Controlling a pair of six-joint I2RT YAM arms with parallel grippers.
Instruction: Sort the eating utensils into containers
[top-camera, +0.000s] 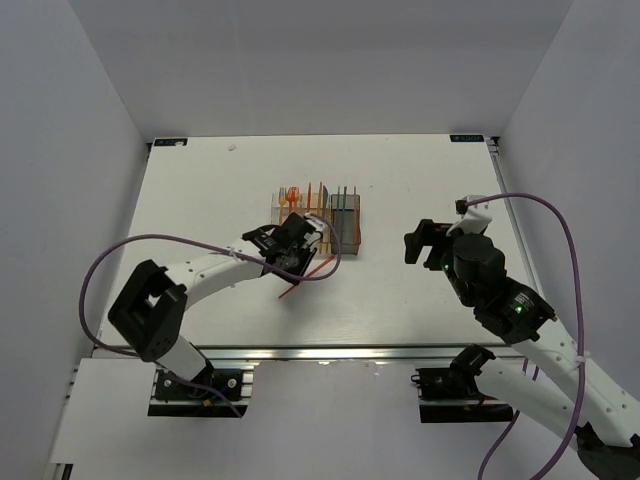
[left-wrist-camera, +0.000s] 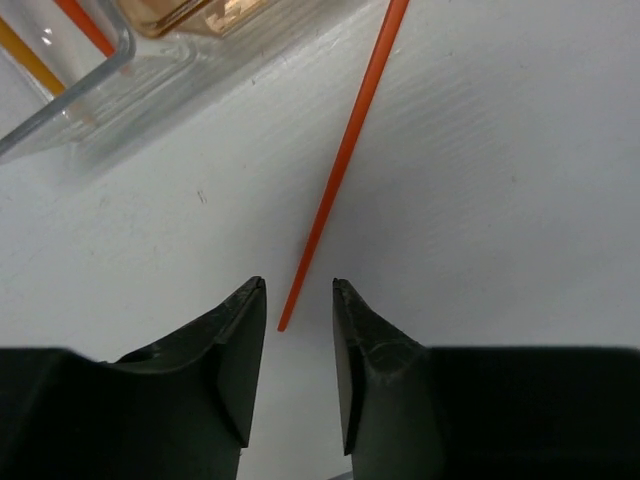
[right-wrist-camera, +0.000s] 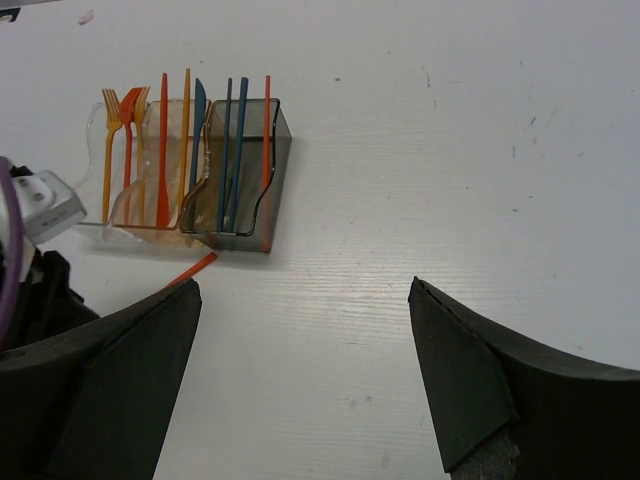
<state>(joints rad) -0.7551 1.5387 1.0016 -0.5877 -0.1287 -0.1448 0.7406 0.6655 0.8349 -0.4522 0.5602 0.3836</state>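
Observation:
A thin orange utensil (left-wrist-camera: 345, 160) lies loose on the white table, slanting toward the bins; it also shows in the top view (top-camera: 308, 276) and the right wrist view (right-wrist-camera: 194, 269). My left gripper (left-wrist-camera: 298, 290) is open with a narrow gap, and the utensil's near end lies between its fingertips, untouched. In the top view the left gripper (top-camera: 288, 270) hangs just in front of the bins. The clear bin (right-wrist-camera: 100, 200) holds orange forks, the tan bin (right-wrist-camera: 170, 205) orange, yellow and blue pieces, the dark grey bin (right-wrist-camera: 262, 205) blue pieces and one orange. My right gripper (right-wrist-camera: 305, 290) is open wide and empty.
The three bins stand in a row mid-table (top-camera: 347, 215). In the left wrist view the clear bin's corner (left-wrist-camera: 90, 90) and the tan bin (left-wrist-camera: 195, 15) are close ahead. The right gripper (top-camera: 425, 240) hovers to the right of the bins. White walls enclose the table.

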